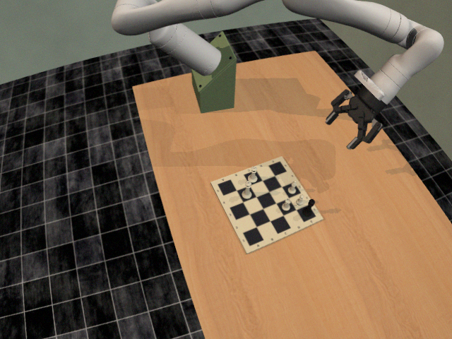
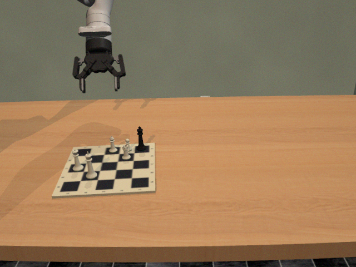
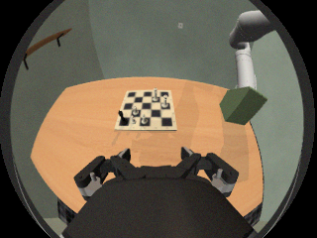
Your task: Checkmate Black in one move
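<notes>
A small five-by-five chessboard (image 1: 266, 203) lies on the wooden table; it also shows in the exterior view (image 2: 107, 171) and in the wrist view (image 3: 147, 110). A black king (image 1: 310, 207) (image 2: 140, 139) stands on a corner square. Next to it stand three small white pieces (image 1: 293, 188) (image 1: 300, 200) (image 1: 287, 205). Two taller white pieces (image 1: 253, 174) (image 1: 247, 190) (image 2: 76, 161) stand at the far side of the board (image 2: 90, 166). My gripper (image 1: 353, 122) (image 2: 99, 83) is open and empty, high above the table, well away from the board.
The arm's green base block (image 1: 215, 78) stands at the table's far end and shows in the wrist view (image 3: 242, 105). The table's edges drop to a dark tiled floor (image 1: 66, 182).
</notes>
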Robot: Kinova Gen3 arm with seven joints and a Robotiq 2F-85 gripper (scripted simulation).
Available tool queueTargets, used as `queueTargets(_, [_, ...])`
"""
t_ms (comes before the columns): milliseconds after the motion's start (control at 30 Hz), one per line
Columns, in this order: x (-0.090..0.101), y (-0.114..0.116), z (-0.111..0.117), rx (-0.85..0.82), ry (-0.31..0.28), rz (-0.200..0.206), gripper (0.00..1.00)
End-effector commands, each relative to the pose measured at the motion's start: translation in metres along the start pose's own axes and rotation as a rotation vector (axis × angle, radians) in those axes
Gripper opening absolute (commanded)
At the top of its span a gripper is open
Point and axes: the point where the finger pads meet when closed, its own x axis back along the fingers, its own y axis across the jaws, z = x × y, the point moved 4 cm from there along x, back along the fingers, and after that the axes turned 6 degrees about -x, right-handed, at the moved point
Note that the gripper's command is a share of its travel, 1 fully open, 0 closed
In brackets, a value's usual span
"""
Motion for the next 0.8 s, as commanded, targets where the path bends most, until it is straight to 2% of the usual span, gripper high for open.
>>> queueTargets(0, [0.001, -0.002, 0.002, -0.001, -0.004, 0.000, 1.00])
queueTargets(400, [-0.002, -0.020, 0.025, 0.017, -0.056, -0.007, 1.00])
queueTargets(567, [-0.008, -0.035, 0.049, 0.037, -0.112, -0.012, 1.00])
queueTargets(767, [-0.022, -0.049, 0.089, 0.071, -0.203, -0.017, 1.00])
